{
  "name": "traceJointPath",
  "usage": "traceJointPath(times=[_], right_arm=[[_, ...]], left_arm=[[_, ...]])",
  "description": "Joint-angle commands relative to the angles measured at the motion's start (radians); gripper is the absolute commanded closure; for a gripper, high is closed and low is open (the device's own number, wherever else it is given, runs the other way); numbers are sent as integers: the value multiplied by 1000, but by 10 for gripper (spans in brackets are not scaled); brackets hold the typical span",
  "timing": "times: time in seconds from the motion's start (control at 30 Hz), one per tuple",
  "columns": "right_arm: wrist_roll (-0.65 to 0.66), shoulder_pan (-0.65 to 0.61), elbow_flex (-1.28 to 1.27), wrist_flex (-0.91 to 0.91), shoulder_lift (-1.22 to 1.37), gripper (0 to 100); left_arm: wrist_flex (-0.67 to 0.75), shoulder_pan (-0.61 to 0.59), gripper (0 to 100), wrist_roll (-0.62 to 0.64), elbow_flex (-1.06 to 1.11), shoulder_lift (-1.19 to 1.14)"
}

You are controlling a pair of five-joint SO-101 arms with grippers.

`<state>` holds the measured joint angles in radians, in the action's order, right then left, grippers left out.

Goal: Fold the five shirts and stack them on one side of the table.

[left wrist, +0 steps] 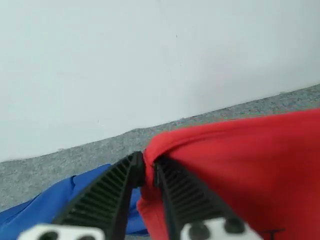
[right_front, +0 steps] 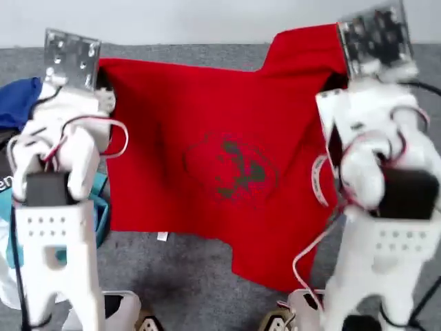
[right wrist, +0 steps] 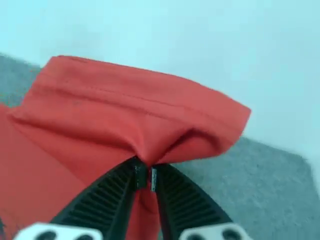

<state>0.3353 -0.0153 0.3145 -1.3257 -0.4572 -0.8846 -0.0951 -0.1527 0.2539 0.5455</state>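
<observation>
Red shirt (right_front: pixel 207 138), dark print at centre, hangs spread print-up from both grippers over the grey surface (right_front: pixel 186 289), both far corners bunched. Blue shirt (right_front: pixel 17 100) lies crumpled just beside one far corner.
</observation>
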Motion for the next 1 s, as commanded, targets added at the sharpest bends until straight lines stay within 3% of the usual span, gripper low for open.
traceJointPath(times=[0.0,0.3,0.53,0.7,0.97], right_arm=[[-9,15,-2,97,90,988],[-11,10,-2,282,409,988],[-9,8,0,377,624,988],[-9,7,0,315,682,988],[-9,4,-3,36,576,988]], left_arm=[[120,-5,982,2,-33,-101],[373,-3,982,2,-39,-480],[483,-3,982,2,-39,-698],[470,-6,982,2,-33,-740],[212,-6,982,-31,-36,-605]])
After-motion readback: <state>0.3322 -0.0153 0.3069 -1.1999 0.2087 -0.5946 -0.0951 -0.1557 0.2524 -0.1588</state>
